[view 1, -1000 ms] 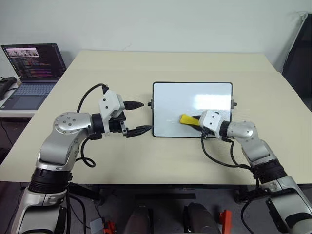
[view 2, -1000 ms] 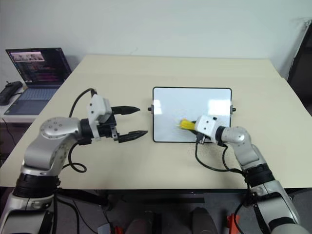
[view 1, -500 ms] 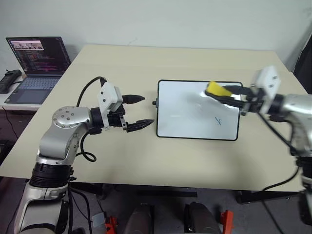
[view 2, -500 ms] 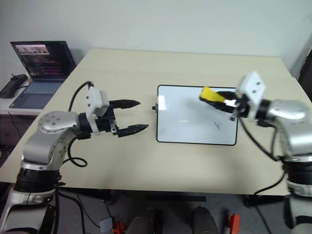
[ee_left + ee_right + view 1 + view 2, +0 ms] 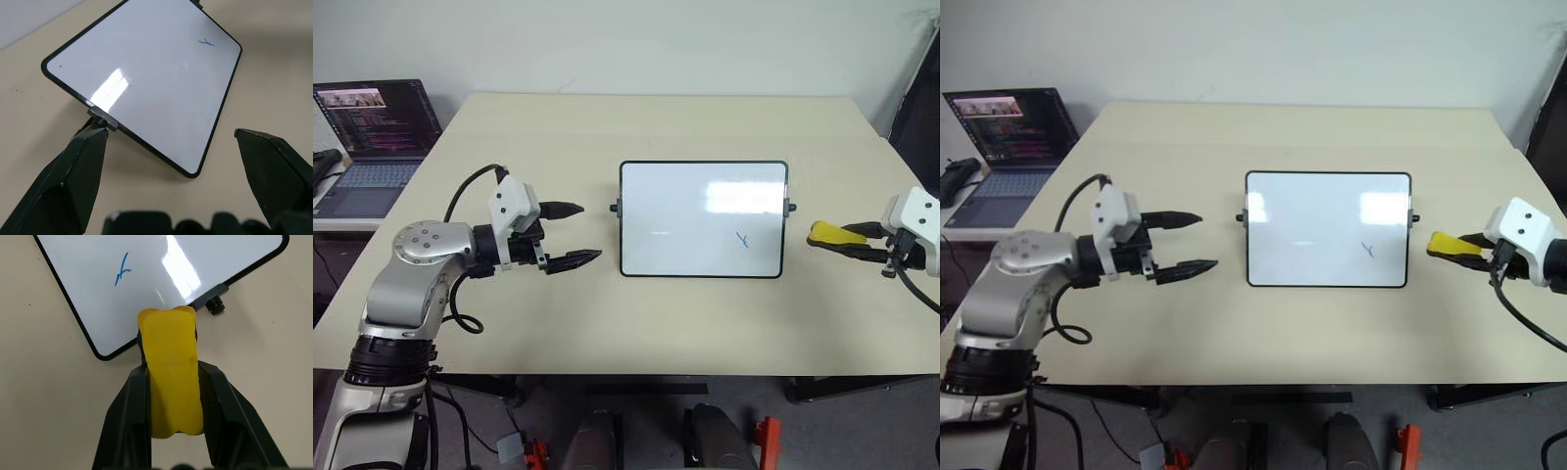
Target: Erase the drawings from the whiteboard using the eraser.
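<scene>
One small blue mark is left on the whiteboard; my right fingers grip the eraser beside it, left fingers open.

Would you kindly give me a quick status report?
Left gripper open beside whiteboard. Right gripper shut on eraser, off the board. One drawing remains. Nothing in the way.

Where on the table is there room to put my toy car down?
Bare table stretches behind the whiteboard, and along the near edge in front of it. Beside the board it is crowded: left gripper one side, right gripper holding the eraser the other.
</scene>
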`<action>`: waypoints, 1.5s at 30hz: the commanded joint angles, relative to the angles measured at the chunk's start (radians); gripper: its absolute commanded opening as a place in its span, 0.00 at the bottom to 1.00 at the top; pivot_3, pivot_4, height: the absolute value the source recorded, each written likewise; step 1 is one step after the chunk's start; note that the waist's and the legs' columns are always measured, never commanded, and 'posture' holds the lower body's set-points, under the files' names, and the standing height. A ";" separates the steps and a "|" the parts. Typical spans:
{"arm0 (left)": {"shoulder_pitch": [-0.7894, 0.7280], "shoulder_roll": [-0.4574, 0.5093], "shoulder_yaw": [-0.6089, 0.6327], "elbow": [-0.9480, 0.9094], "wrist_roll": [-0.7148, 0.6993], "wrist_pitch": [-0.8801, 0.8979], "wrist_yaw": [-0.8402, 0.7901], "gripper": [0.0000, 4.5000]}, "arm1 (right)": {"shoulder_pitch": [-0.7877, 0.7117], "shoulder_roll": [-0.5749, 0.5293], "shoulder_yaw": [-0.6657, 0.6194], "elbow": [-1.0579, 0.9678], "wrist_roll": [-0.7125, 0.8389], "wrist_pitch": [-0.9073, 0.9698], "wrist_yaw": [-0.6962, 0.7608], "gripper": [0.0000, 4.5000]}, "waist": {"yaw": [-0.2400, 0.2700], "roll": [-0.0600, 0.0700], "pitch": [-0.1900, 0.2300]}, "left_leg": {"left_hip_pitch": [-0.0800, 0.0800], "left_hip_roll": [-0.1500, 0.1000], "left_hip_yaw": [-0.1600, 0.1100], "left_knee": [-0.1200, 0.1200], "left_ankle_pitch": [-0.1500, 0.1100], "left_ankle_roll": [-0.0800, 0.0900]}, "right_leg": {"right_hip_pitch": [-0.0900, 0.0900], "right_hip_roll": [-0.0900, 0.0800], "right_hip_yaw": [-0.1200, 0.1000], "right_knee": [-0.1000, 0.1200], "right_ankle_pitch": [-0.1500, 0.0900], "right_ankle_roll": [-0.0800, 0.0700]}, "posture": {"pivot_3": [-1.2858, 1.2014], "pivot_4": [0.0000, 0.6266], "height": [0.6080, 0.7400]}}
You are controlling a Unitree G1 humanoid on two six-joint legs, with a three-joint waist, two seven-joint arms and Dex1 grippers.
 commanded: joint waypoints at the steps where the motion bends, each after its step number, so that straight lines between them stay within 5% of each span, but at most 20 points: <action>1: -0.010 0.016 0.024 -0.032 -0.004 -0.004 0.004 1.00 | -0.030 -0.005 -0.018 -0.018 0.014 -0.017 0.004 0.22 | 0.003 0.000 0.000 | 0.000 0.000 0.000 0.000 0.000 0.000 | 0.000 0.000 0.000 0.000 0.000 0.000 | 0.52 0.24 1.00; 20: -0.013 0.008 0.023 -0.045 -0.011 0.001 0.014 1.00 | -0.057 0.036 -0.005 -0.003 0.018 -0.022 -0.012 0.22 | 0.008 0.000 0.000 | 0.000 0.000 0.000 0.000 0.000 0.000 | 0.000 0.000 0.000 0.000 0.000 0.000 | 0.52 0.24 1.00; 33: -0.028 -0.023 -0.003 -0.034 -0.006 0.001 0.014 1.00 | -0.188 0.482 0.091 0.059 -0.006 -0.126 -0.319 0.22 | 0.012 0.000 0.000 | 0.000 -0.001 -0.001 0.001 0.000 0.000 | 0.000 -0.001 0.000 0.003 0.000 0.000 | 0.52 0.24 1.00; 45: -0.026 -0.012 0.010 -0.043 -0.005 0.013 0.012 1.00 | -0.183 0.505 0.130 0.385 -0.130 -0.361 -0.361 0.22 | 0.007 -0.001 0.000 | 0.004 -0.001 -0.001 0.001 0.000 0.000 | 0.003 -0.001 0.000 0.004 0.001 0.000 | 0.52 0.24 1.00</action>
